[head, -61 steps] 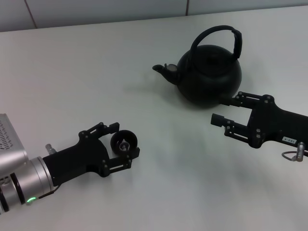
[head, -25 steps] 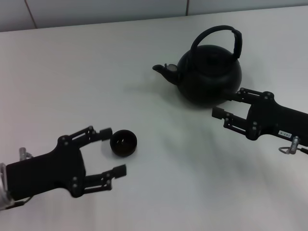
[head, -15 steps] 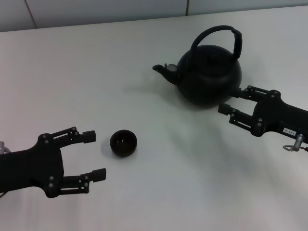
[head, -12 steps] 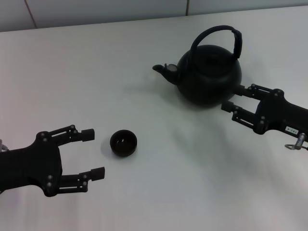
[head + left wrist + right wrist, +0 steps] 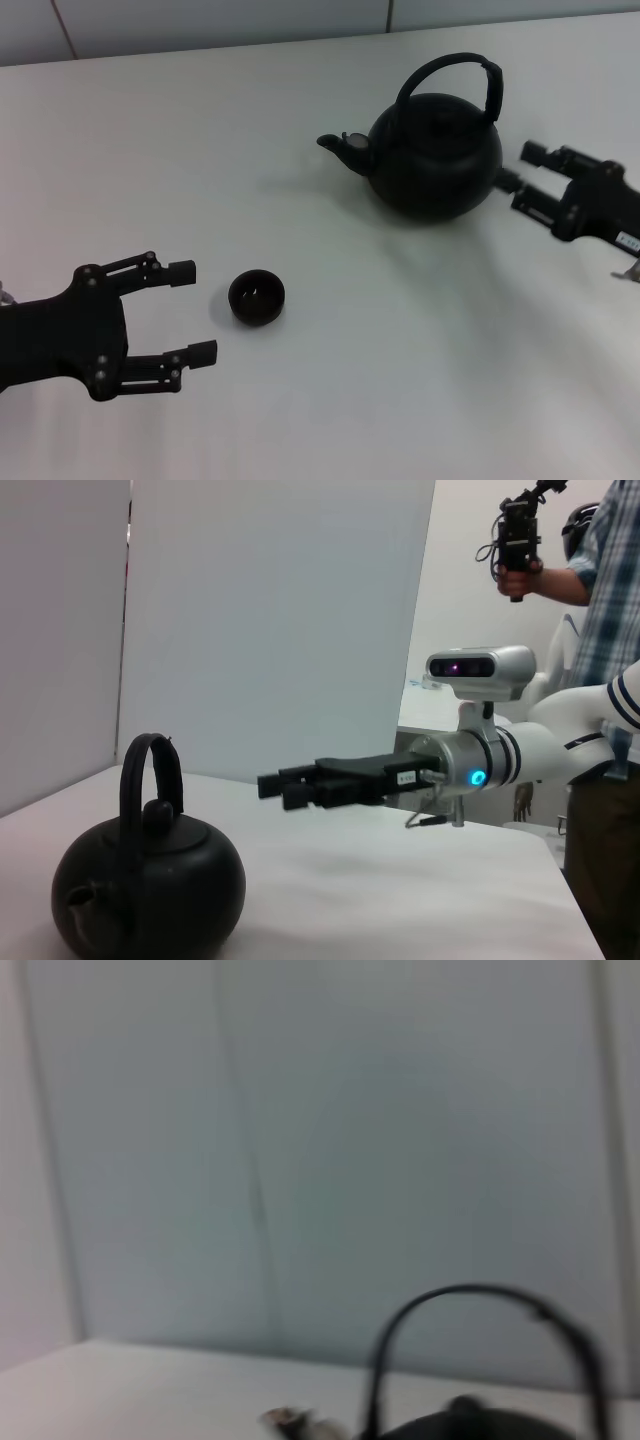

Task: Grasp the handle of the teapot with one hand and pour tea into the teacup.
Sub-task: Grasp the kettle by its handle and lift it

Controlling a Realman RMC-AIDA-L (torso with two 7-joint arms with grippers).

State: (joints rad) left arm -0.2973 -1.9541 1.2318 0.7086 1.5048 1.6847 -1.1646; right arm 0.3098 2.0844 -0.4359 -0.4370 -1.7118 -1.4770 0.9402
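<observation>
Left hand (image 5: 192, 310) has let go of the cup (image 5: 257, 297) and backed off, fingers apart. Right hand (image 5: 521, 176) swung beside the pot (image 5: 436, 152), fingers apart, probably lining up for the handle (image 5: 452, 71). Both stand on the surface (image 5: 200, 150).

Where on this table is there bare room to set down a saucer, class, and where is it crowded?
Bare: the wide stretch between teacup and teapot, and the far corner on the robot's left. Crowded: between the left pincer and the teacup, and beside the teapot where the right pincer hovers.
</observation>
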